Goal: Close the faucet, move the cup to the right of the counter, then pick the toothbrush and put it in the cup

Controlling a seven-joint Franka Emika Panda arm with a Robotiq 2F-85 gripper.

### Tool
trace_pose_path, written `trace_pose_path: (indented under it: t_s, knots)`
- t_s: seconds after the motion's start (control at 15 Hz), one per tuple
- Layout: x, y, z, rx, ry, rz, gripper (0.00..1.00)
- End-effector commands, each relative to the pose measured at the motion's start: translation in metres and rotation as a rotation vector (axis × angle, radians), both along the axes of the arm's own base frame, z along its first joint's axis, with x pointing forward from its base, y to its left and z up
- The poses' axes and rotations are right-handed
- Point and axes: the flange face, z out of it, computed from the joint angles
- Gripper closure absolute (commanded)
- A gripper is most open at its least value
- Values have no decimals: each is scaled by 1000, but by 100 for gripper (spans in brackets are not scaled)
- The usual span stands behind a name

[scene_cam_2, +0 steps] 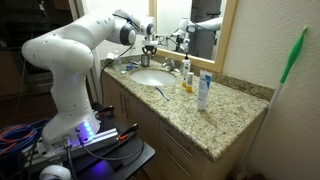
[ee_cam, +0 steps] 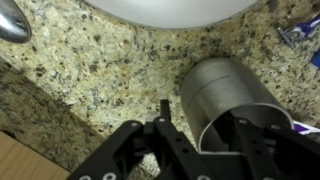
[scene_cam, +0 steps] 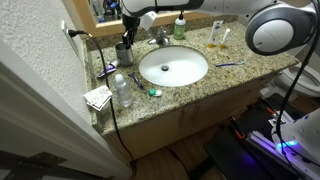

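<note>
The dark grey metal cup (scene_cam: 123, 54) stands on the speckled granite counter (scene_cam: 200, 85), left of the white sink. In the wrist view the cup (ee_cam: 222, 95) sits in the right half. My gripper (ee_cam: 205, 120) straddles its near wall, one finger outside on the left and the other inside the mouth. The jaws are partly closed, with a slim gap still showing beside the outer finger. From outside, the gripper (scene_cam: 127, 40) (scene_cam_2: 148, 48) hangs right over the cup. The chrome faucet (scene_cam: 160, 38) (ee_cam: 10, 20) sits behind the basin. The blue toothbrush (scene_cam: 229, 65) (scene_cam_2: 160, 92) lies right of the sink.
A clear water bottle (scene_cam: 122, 90), folded paper (scene_cam: 97, 97) and a purplish razor (scene_cam: 107, 70) crowd the counter's left end. A green soap bottle (scene_cam: 180, 28) stands by the faucet, and a white tube (scene_cam_2: 203, 90) stands further right. A black cable (scene_cam: 108, 110) hangs off the front left.
</note>
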Motion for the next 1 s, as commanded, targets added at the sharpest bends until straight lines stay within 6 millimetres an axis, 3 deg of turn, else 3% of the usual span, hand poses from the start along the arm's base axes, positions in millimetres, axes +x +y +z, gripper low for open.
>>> trace_pose_path:
  t_s: [0.0, 0.2, 0.33, 0.73, 0.93]
  knots:
    - [-8, 12, 3, -30, 4, 13, 82]
    - [-18, 24, 8, -61, 10, 46, 100]
    - [-21, 26, 27, -70, 1, 66, 100]
    - [-34, 7, 132, -105, -70, -42, 98]
    - [-56, -9, 165, -179, 10, -146, 98]
